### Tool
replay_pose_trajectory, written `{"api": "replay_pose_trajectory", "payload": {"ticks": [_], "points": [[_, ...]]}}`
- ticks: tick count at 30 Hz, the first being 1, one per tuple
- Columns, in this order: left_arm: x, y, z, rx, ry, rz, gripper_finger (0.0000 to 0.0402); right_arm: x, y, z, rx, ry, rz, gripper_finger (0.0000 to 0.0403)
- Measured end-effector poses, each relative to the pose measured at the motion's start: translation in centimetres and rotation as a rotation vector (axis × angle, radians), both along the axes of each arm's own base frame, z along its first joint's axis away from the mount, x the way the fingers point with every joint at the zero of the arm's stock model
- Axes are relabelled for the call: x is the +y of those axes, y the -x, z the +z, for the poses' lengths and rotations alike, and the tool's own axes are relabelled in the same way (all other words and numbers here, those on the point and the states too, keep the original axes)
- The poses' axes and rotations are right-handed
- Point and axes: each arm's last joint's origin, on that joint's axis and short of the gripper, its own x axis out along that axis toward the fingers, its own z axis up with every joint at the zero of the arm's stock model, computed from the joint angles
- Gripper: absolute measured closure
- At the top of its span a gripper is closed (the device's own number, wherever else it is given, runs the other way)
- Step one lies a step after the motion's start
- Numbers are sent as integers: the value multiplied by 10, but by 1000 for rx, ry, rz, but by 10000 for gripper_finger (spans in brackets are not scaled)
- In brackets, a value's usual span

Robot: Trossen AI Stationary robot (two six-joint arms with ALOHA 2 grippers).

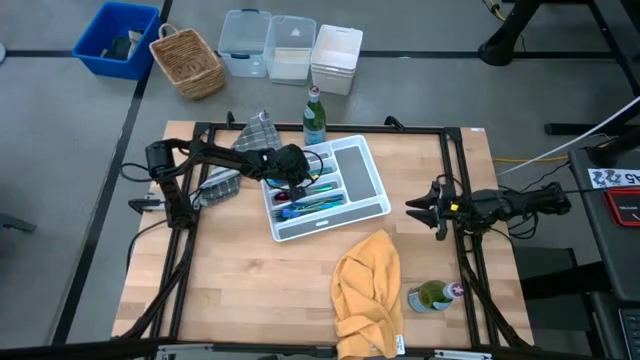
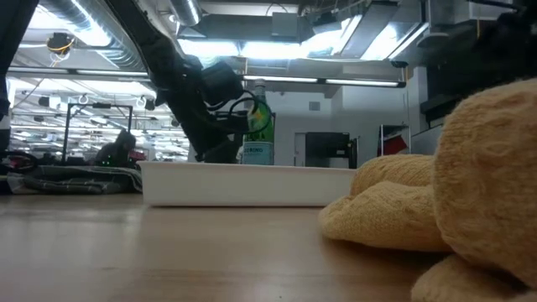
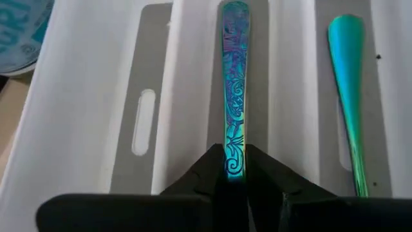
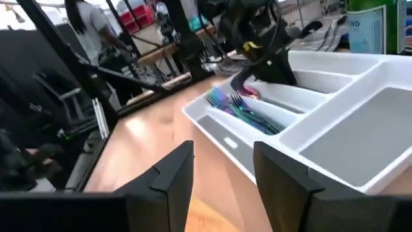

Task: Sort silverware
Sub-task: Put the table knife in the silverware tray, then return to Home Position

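Observation:
My left gripper is down in the white divided tray, at its left end, shut on a purplish-iridescent patterned utensil. A teal utensil lies in the neighbouring compartment. Several blue and teal pieces of silverware lie in the tray's narrow compartments; fork heads show in the right wrist view. My right gripper is open and empty at the table's right side, pointing toward the tray. My left gripper pinches the utensil's patterned handle between its two fingertips. The handle runs straight on from the fingers to its rounded free end, over a tray compartment. The fingers hide the utensil's other end. I cannot tell whether it rests on the tray floor.
A yellow cloth lies bunched at the near edge, with a small bottle on its side to the right. A green bottle stands behind the tray, a checkered cloth to its left. Bins and a basket stand beyond the table.

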Motion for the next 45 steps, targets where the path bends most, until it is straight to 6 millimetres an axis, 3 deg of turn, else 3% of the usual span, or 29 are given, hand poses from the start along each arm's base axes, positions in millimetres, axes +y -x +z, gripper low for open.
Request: {"api": "replay_pose_trajectory", "payload": {"ticks": [10,15,19,23,26,31,35,45], "points": [[0,-3,7,-40,35,37,285,0,0,0,-14,-5,-11,240],[-2,2,47,-136,18,50,287,0,0,-2,-3,-2,-14,240],[-11,25,92,-197,-4,50,296,-1,0,-2,-2,0,-24,240],[-25,60,135,-262,-23,52,302,-1,0,-2,3,3,-37,240],[-40,94,152,-350,-2,46,306,-1,0,-4,19,8,-36,240],[-65,152,136,-503,119,71,309,-1,1,-8,62,19,-34,240],[-81,182,112,-652,192,111,308,-1,1,-11,93,28,-34,240],[-92,189,57,-1023,192,14,307,-1,2,-14,129,38,-32,240]]}}
